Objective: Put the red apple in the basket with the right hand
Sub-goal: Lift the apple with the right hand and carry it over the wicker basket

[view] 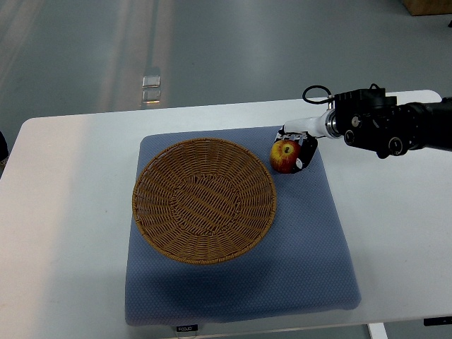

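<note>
A red apple (284,157) with a yellow patch sits on the blue mat just right of the round wicker basket (204,198), near the basket's upper right rim. My right hand (298,145) reaches in from the right edge, its fingers curled around the apple's far and right sides. The basket holds nothing. The black forearm (395,126) stretches across the white table behind the hand.
The blue padded mat (311,268) lies on a white table (63,212) and carries the basket. Grey floor lies beyond the table's far edge. A dark object shows at the left edge (2,148).
</note>
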### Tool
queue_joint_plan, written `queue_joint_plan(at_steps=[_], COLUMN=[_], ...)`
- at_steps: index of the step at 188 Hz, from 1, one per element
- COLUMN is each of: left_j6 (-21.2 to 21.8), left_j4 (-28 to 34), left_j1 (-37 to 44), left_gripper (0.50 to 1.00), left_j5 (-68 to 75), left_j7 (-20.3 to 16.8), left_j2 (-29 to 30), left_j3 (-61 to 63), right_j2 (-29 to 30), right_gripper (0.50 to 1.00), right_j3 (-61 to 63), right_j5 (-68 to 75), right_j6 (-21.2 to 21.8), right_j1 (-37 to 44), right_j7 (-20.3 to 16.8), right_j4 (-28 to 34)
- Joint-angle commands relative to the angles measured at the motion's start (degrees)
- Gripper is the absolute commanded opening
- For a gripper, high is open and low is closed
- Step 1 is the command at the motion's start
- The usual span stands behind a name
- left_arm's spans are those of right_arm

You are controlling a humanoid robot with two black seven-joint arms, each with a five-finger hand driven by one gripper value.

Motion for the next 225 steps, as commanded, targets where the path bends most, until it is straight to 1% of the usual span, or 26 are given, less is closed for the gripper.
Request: queue_joint_plan(at_steps=[1, 11, 20, 21, 23, 29, 39, 40, 50, 59, 60, 67, 113, 124, 133, 134, 145, 154, 155, 167, 177, 178, 190, 200, 201, 225], left_j6=[0.01, 0.01, 0.01, 0.01, -0.07, 0.01, 0.01, 0.01, 0.01, 0.01, 0.01, 0.01, 0.01, 0.01, 0.01, 0.01, 0.01, 0.01, 0.01, 0.01, 0.01, 0.01, 0.01, 0.01, 0.01, 0.01], left_j4=[-0.06, -0.24, -0.24, -0.32, -0.32, -0.41, -0.41, -0.41, -0.32, -0.32, -0.32, -0.24, -0.06, -0.15, -0.15, -0.15, -0.06, -0.06, 0.03, 0.03, 0.03, 0.11, 0.12, 0.12, 0.12, 0.12], left_j1=[0.0, 0.0, 0.0, 0.0, 0.0, 0.0, 0.0, 0.0, 0.0, 0.0, 0.0, 0.0, 0.0, 0.0, 0.0, 0.0, 0.0, 0.0, 0.0, 0.0, 0.0, 0.0, 0.0, 0.0, 0.0, 0.0], left_gripper=[1.0, 1.0, 1.0, 1.0, 1.0, 1.0, 1.0, 1.0, 1.0, 1.0, 1.0, 1.0, 1.0, 1.0, 1.0, 1.0, 1.0, 1.0, 1.0, 1.0, 1.0, 1.0, 1.0, 1.0, 1.0, 1.0], left_j5=[-0.01, -0.01, -0.01, -0.01, -0.01, -0.01, -0.01, -0.01, -0.01, -0.01, -0.01, -0.01, -0.01, -0.01, -0.01, -0.01, -0.01, -0.01, -0.01, -0.01, -0.01, -0.01, -0.01, -0.01, -0.01, -0.01], left_j7=[0.0, 0.0, 0.0, 0.0, 0.0, 0.0, 0.0, 0.0, 0.0, 0.0, 0.0, 0.0, 0.0, 0.0, 0.0, 0.0, 0.0, 0.0, 0.0, 0.0, 0.0, 0.0, 0.0, 0.0, 0.0, 0.0], left_j2=[0.0, 0.0, 0.0, 0.0, 0.0, 0.0, 0.0, 0.0, 0.0, 0.0, 0.0, 0.0, 0.0, 0.0, 0.0, 0.0, 0.0, 0.0, 0.0, 0.0, 0.0, 0.0, 0.0, 0.0, 0.0, 0.0], left_j3=[0.0, 0.0, 0.0, 0.0, 0.0, 0.0, 0.0, 0.0, 0.0, 0.0, 0.0, 0.0, 0.0, 0.09, 0.09, 0.09, 0.09, 0.09, 0.09, 0.09, 0.09, 0.09, 0.0, 0.0, -0.08, -0.17], right_j2=[-1.57, -3.24, -3.24, -4.29, -4.47, -4.91, -4.91, -5.87, -6.58, -6.58, -6.49, -6.49, -4.91, -3.42, -3.42, -1.85, 0.27, 0.27, 2.8, 5.98, 5.99, 8.77, 12.05, 12.05, 13.63, 13.63], right_gripper=[0.619, 0.619, 0.619, 0.619, 0.619, 0.621, 0.621, 0.621, 0.623, 0.623, 0.621, 0.623, 0.623, 0.623, 0.623, 0.623, 0.623, 0.623, 0.623, 0.623, 0.623, 0.623, 0.623, 0.623, 0.623, 0.625], right_j3=[0.24, 0.59, 0.59, 2.68, 3.49, 5.68, 5.69, 9.61, 13.16, 13.16, 14.99, 15.53, 15.54, 15.1, 15.1, 14.66, 14.22, 14.22, 13.43, 12.46, 12.46, 11.76, 10.88, 10.88, 10.18, 7.63], right_j5=[0.62, 0.97, 0.97, 1.4, 1.58, 2.28, 2.29, 4.2, 6.68, 6.68, 8.51, 9.05, 9.05, 8.79, 8.79, 8.44, 8.26, 8.26, 8.09, 7.91, 7.91, 7.91, 7.82, 7.82, 7.82, 6.77], right_j6=[2.69, 5.06, 5.06, 7.15, 7.6, 8.66, 8.66, 10.32, 11.56, 11.56, 11.74, 11.74, 11.65, 11.56, 11.56, 11.56, 11.39, 11.39, 11.04, 10.42, 10.42, 9.9, 9.28, 9.28, 8.93, 8.05], right_j1=[4.01, 7.08, 7.09, 9.61, 9.98, 10.78, 10.78, 11.13, 11.13, 11.13, 11.13, 11.04, 11.13, 11.13, 11.13, 11.22, 11.22, 11.22, 11.22, 11.22, 11.22, 11.22, 11.22, 11.22, 11.22, 10.69], right_j7=[0.33, 0.41, 0.41, 0.5, 0.5, 0.5, 0.5, 0.5, 0.5, 0.5, 0.59, 0.59, 1.38, 1.38, 1.38, 1.47, 1.47, 1.47, 1.38, 1.47, 1.47, 1.38, 1.38, 1.38, 1.38, 1.38], right_j4=[0.32, 1.03, 1.03, 1.38, 1.47, 1.47, 1.47, 1.47, 1.73, 1.73, 2.51, 3.05, 7.36, 8.23, 8.23, 8.58, 8.59, 8.59, 8.59, 8.59, 8.59, 8.5, 8.15, 8.15, 7.8, 6.13])
